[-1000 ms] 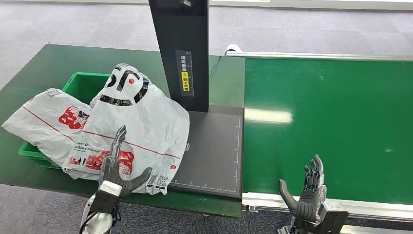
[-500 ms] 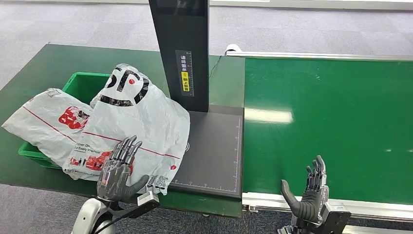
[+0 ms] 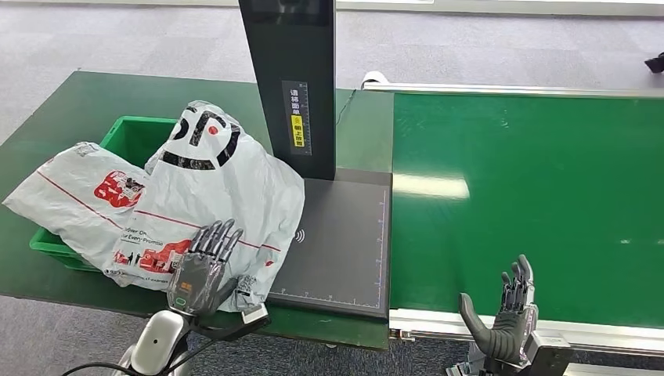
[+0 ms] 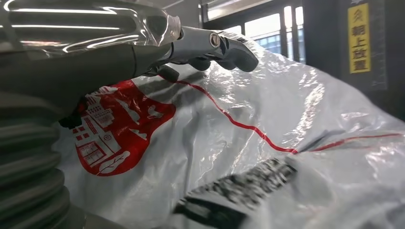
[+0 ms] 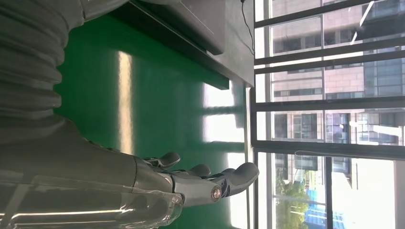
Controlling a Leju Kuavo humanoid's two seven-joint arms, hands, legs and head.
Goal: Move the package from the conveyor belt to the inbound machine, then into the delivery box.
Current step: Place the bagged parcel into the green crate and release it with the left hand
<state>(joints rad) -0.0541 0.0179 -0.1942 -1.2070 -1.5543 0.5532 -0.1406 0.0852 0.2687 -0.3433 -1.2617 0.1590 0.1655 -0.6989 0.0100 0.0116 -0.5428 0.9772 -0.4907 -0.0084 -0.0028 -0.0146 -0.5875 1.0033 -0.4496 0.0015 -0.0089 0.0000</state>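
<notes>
The bags (image 3: 211, 196) cover most of the green bin (image 3: 129, 135) and the scanner plate's (image 3: 344, 235) left edge. The scanner post (image 3: 291, 78) is cut off at the top. Whether the left hand (image 3: 202, 266) touches the bag cannot be told.

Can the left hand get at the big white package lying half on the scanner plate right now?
Probably yes. The left hand lies open at the near edge of the white package, its fingers over the plastic, with nothing between them.
</notes>
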